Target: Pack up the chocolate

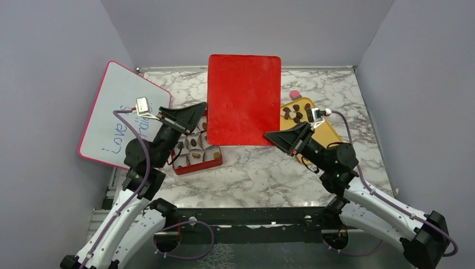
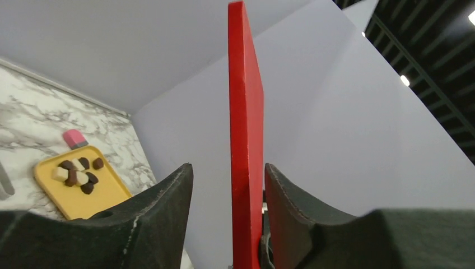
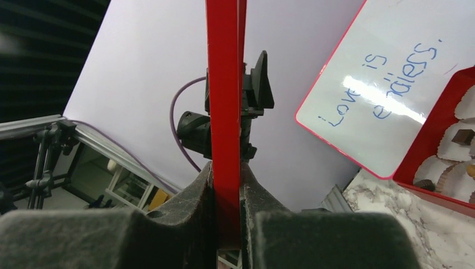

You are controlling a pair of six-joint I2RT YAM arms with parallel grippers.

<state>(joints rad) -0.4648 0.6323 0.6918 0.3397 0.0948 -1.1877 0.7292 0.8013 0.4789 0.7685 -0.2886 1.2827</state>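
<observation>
A flat red lid point(image 1: 244, 100) is held up above the table between both grippers. My right gripper point(image 1: 270, 134) is shut on its right lower edge; in the right wrist view both pads press the lid point(image 3: 224, 112) at the gripper point(image 3: 226, 168). My left gripper point(image 1: 203, 109) stands open around the lid's left edge point(image 2: 245, 140), with a gap beside one finger point(image 2: 168, 202). Chocolate pieces point(image 1: 297, 114), dark brown and tan, lie on a yellow tray point(image 1: 327, 134); they also show in the left wrist view point(image 2: 78, 172). A red box point(image 1: 197, 166) holds paper cups, some with chocolate point(image 3: 462, 136).
A pink-framed whiteboard point(image 1: 115, 112) with blue writing leans at the left wall. A small pink block point(image 1: 295, 94) lies behind the yellow tray. The lid partly hides the red box's far side. Grey walls close in the marble table on three sides.
</observation>
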